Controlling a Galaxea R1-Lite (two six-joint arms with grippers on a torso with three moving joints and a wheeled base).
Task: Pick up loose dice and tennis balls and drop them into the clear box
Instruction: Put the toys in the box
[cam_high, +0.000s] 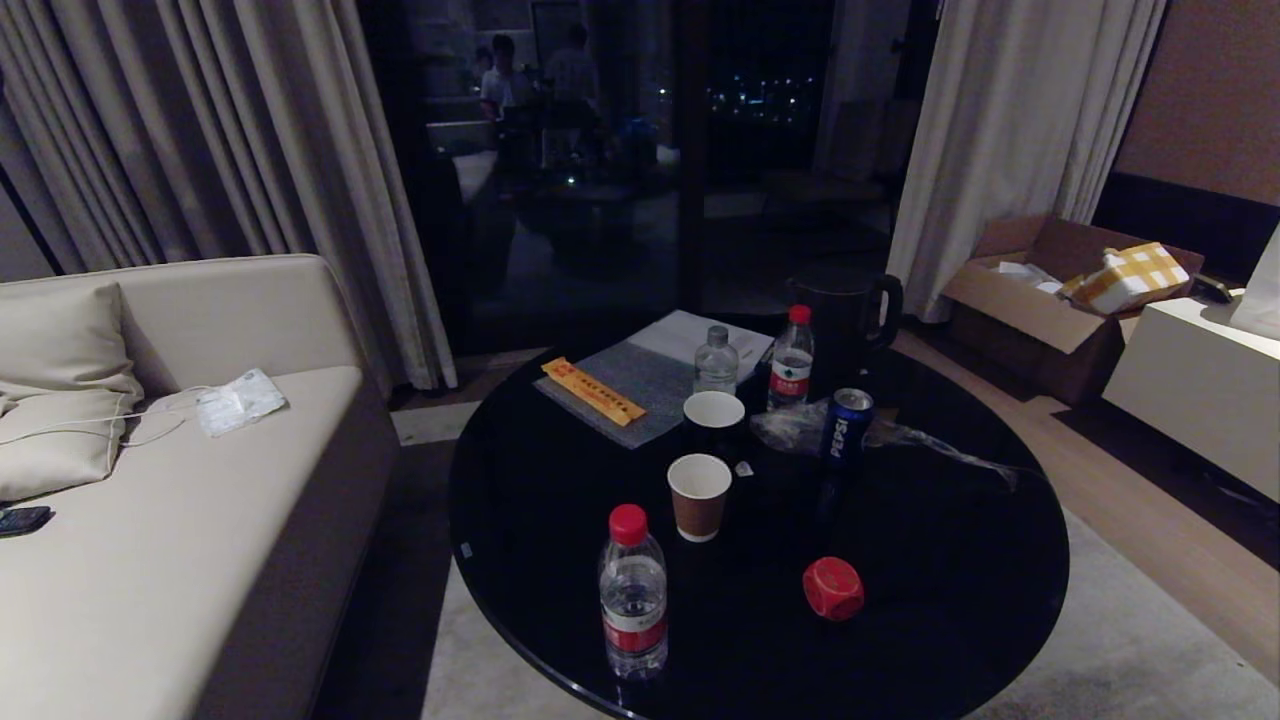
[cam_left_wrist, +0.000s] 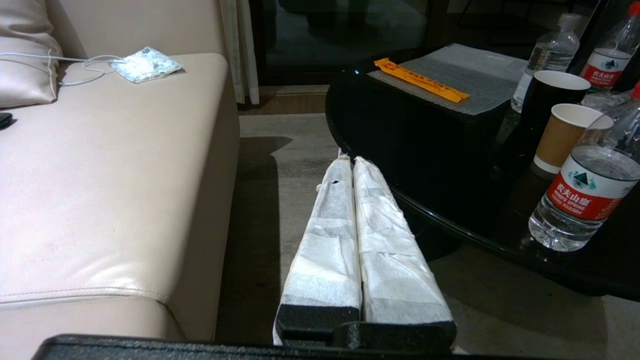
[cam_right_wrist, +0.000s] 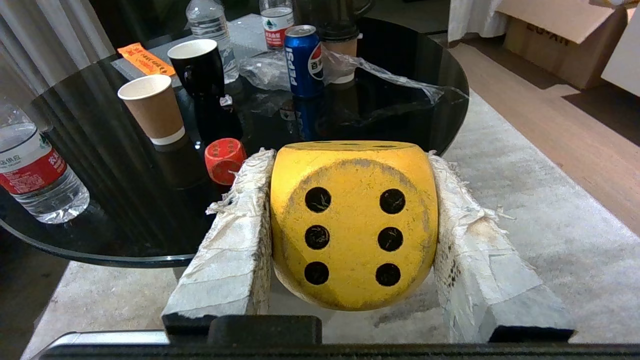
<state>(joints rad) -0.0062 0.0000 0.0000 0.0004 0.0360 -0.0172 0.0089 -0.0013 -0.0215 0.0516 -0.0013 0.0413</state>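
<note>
The right gripper (cam_right_wrist: 350, 225) holds the yellow die (cam_right_wrist: 352, 225) clamped between its two cloth-wrapped fingers (cam_right_wrist: 235, 240), the six-pip face turned toward the wrist camera. It hangs over the pale rug (cam_right_wrist: 525, 200), just off the edge of the round black table (cam_right_wrist: 100, 150). Beyond its fingertips, on the glass, sits the red die (cam_right_wrist: 225, 160), near but apart from the held one. Farther out from that finger stand a paper cup (cam_right_wrist: 152, 110) and a black mug (cam_right_wrist: 197, 67), and straight ahead a Pepsi can (cam_right_wrist: 304, 60) with crumpled clear plastic (cam_right_wrist: 380, 75) beside it. A water bottle (cam_right_wrist: 35, 170) with a red label stands well off to the side of the red die.

The left gripper (cam_left_wrist: 350, 162) is empty, its wrapped fingers (cam_left_wrist: 330, 240) pressed together. It points over the rug in the gap between the beige sofa (cam_left_wrist: 110, 175) and the table's near rim. Ahead and to one side of it stand the same red-labelled bottle and the paper cup; farther on lies an orange packet (cam_left_wrist: 420, 86) on a grey ribbed mat (cam_left_wrist: 460, 85).

In the head view neither arm shows. The red die lies alone on the near part of the table, apart from the bottle. No clear box or tennis balls can be made out in any view.
</note>
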